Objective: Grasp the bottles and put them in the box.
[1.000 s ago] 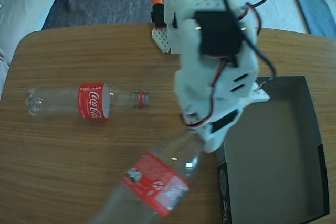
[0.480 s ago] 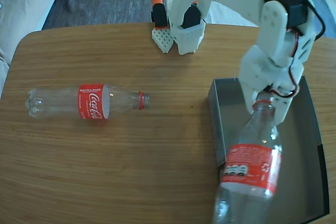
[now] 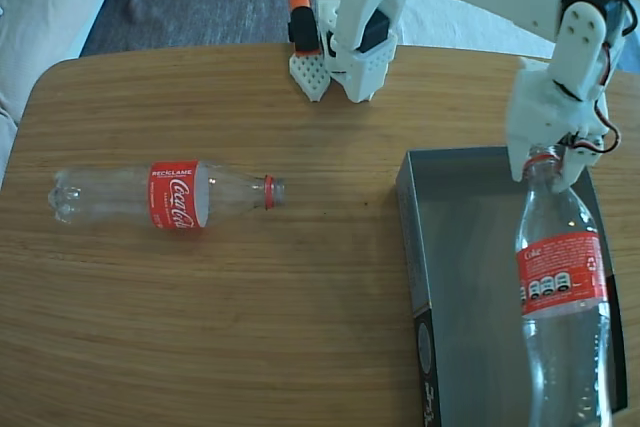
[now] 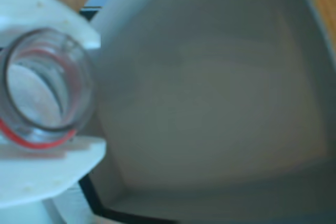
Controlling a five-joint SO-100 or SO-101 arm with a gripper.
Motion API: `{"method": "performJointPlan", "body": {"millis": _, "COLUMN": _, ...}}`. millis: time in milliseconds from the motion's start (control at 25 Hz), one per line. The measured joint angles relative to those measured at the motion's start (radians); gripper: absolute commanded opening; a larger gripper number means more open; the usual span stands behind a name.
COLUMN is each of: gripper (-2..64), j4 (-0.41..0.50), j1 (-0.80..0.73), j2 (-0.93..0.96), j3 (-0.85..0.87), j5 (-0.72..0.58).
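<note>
Box: the dark grey box (image 3: 480,277) lay on the counter (image 3: 250,327), grey inside.
Held bottle: a Coca-Cola bottle (image 3: 562,287) hung over the box.
Pincer: the pincer (image 3: 545,159) clamped its neck.
Other bottle: the second bottle (image 3: 165,193) lay on the counter, well apart.

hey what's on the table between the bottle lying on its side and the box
Nothing: in the fixed view, only bare wooden table lies between the lying bottle and the box.

Clear red-banded bottles (image 3: 165,193) (image 3: 561,287), dark grey box (image 3: 470,247), white pincer (image 3: 545,159)
</note>
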Motion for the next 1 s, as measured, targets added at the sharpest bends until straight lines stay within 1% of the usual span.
{"method": "performJointPlan", "body": {"millis": 200, "gripper": -0.3, "j4": -0.003, "j1": 0.005, "j2": 0.000, "j3": 0.069, "j5": -0.051}}
{"method": "performJointPlan", "body": {"millis": 320, "gripper": -0.3, "j4": -0.005, "j1": 0.054, "j2": 0.002, "j3": 0.107, "j5": -0.080}}
{"method": "performJointPlan", "body": {"millis": 480, "gripper": -0.3, "j4": -0.008, "j1": 0.078, "j2": 0.002, "j3": 0.117, "j5": -0.086}}
{"method": "performJointPlan", "body": {"millis": 560, "gripper": -0.3, "j4": -0.008, "j1": 0.092, "j2": 0.011, "j3": 0.153, "j5": -0.086}}
{"method": "performJointPlan", "body": {"millis": 680, "gripper": -0.4, "j4": -0.012, "j1": 0.089, "j2": 0.087, "j3": 0.242, "j5": -0.086}}
{"method": "performJointPlan", "body": {"millis": 760, "gripper": -0.4, "j4": -0.035, "j1": 0.078, "j2": 0.152, "j3": 0.313, "j5": -0.086}}
{"method": "performJointPlan", "body": {"millis": 840, "gripper": -0.4, "j4": -0.028, "j1": 0.086, "j2": 0.207, "j3": 0.371, "j5": -0.086}}
{"method": "performJointPlan", "body": {"millis": 1000, "gripper": -0.4, "j4": -0.028, "j1": 0.078, "j2": 0.270, "j3": 0.407, "j5": -0.086}}
